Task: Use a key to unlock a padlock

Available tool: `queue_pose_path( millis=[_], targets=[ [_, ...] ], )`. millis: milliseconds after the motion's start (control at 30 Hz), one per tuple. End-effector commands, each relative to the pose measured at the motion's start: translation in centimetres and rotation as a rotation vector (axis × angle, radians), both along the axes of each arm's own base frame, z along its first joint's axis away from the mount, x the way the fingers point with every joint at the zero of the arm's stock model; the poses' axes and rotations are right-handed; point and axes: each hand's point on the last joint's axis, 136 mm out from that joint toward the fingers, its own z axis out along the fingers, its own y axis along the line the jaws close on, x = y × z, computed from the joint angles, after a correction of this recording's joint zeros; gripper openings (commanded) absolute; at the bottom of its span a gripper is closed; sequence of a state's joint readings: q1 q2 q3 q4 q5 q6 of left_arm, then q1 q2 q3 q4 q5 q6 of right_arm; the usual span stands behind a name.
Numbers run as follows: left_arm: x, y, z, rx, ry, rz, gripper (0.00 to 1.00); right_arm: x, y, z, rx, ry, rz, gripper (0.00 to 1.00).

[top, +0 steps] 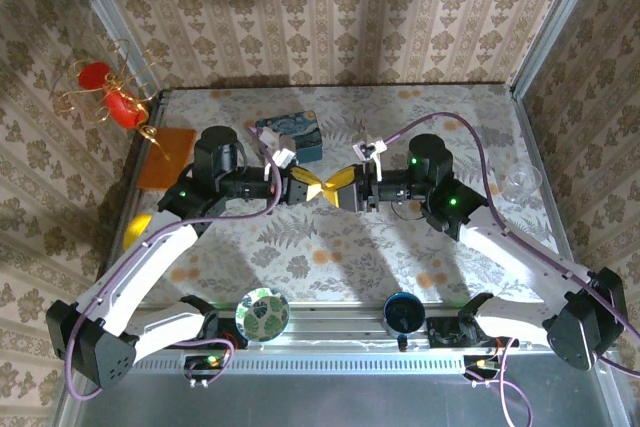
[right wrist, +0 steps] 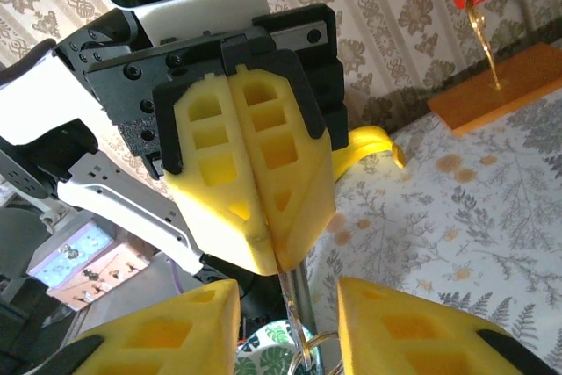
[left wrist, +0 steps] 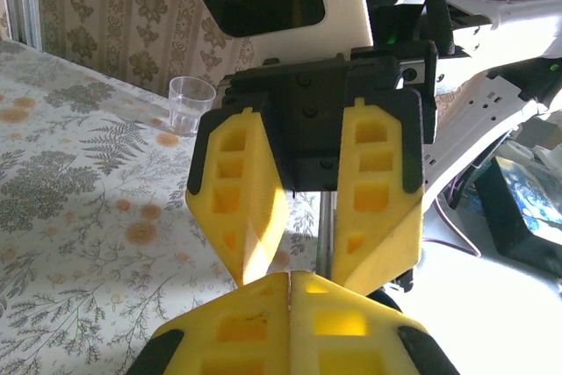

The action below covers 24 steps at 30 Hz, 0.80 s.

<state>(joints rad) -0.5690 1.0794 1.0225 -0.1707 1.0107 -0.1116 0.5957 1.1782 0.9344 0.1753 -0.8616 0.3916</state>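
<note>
Step judged as hand-off before insertion: left gripper (top: 314, 189) jaws shut, apparently on the silver-grey padlock (right wrist: 294, 300), above mid-tabletop; right gripper (top: 338, 185) at its 3 o'clock, jaws partly open around it; key not discernible, closing needs alignment

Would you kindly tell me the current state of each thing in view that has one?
Left claw: shut on a thin metal piece.
Right claw: open, fingers either side of that piece.
Blue tin: lid closed.
Clear cup: upright, empty.
Blue mug: upright.
</note>
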Motion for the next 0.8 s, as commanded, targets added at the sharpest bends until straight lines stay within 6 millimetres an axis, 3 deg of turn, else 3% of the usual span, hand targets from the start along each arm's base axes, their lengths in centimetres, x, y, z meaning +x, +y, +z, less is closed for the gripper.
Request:
queue_pose_path(
  millis=[0, 767],
  targets=[
    [-0.7, 0.14, 1.23, -0.034, -0.039, -0.024, 0.0, -0.71, 0.52, 0.87, 0.011, -0.016, 0.053, 0.32],
    [-0.28, 0.8, 1.31, -0.051, -0.036, 0.003, 0.0, -0.7, 0.35, 0.13, -0.006, -0.011, 0.042, 0.12]
  ],
)
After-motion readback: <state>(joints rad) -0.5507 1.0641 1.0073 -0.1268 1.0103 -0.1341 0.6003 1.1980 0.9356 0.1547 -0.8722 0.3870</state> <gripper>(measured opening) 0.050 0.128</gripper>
